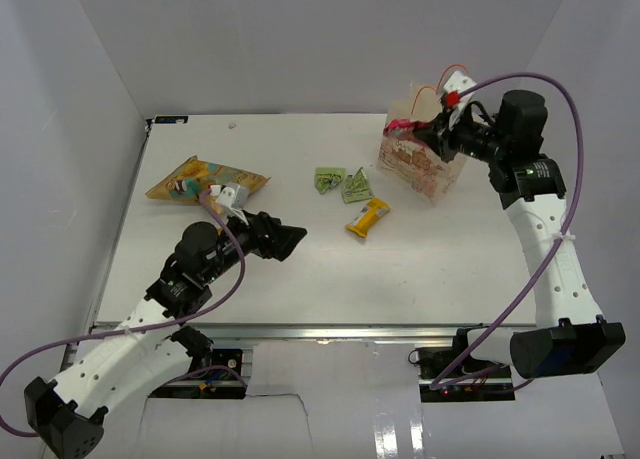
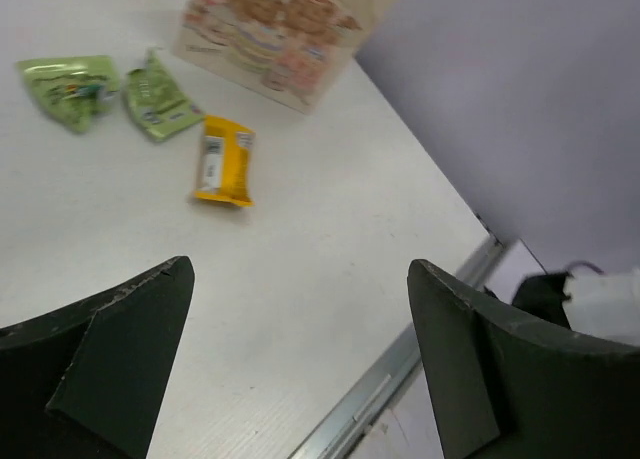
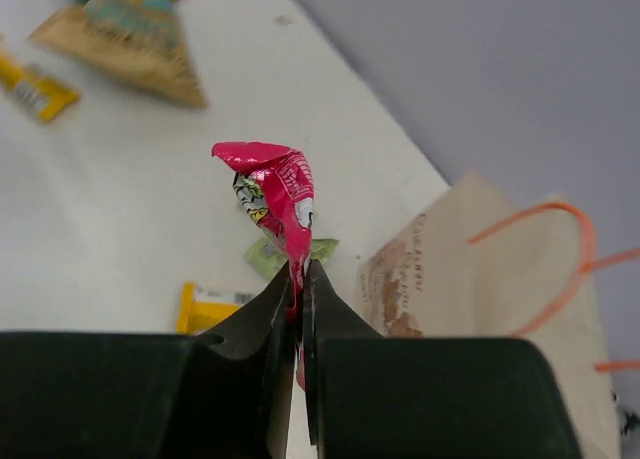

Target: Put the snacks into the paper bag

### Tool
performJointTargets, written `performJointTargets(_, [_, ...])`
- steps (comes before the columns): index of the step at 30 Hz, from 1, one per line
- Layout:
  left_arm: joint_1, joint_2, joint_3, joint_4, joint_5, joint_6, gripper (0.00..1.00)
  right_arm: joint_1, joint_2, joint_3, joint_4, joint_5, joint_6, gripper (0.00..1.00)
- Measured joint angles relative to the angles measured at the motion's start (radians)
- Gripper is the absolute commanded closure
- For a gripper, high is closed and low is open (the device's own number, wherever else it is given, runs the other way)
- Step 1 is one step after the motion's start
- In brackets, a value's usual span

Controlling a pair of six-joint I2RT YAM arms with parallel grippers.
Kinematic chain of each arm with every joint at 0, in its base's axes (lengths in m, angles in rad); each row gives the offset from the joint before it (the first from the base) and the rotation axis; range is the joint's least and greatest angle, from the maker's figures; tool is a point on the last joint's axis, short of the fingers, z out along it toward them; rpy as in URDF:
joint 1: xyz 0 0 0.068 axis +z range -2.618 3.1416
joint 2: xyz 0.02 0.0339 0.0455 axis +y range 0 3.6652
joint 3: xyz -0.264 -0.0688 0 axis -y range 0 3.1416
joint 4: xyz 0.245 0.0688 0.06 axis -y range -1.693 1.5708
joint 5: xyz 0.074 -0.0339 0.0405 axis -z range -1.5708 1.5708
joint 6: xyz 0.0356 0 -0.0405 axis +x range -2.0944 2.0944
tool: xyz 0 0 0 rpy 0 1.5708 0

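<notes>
While the right gripper hangs at the far right of the table, the overhead view shows its crumpled pink-red foil packet at the top left edge of the cream paper gift bag with orange loop handles. I cannot tell whether the packet is over the mouth. Let go too soon, it could land beside the bag, and the arm pushing in might snag a handle or tip the bag. The large yellow-orange chip bag, two small green packets and a yellow bar lie loose on the table.

From the left wrist, the left gripper stands spread wide and empty above bare tabletop, well short of the bar.

From the right wrist, the fingers are clenched on the packet's bottom edge, a thin hold that could slip.
</notes>
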Motion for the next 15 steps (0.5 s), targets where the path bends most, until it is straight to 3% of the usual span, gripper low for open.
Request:
performJointTargets(7, [0.002, -0.06, -0.01, -0.179, -0.369, -0.159, 0.02, -0.063, 0.0, 0.079, 0.282, 0.375, 0.471, 0.92])
performJointTargets(15, [0.002, 0.022, 0.008, -0.418, -0.621, -0.404, 0.02, -0.088, 0.105, 0.121, 0.435, 0.594, 0.581, 0.92])
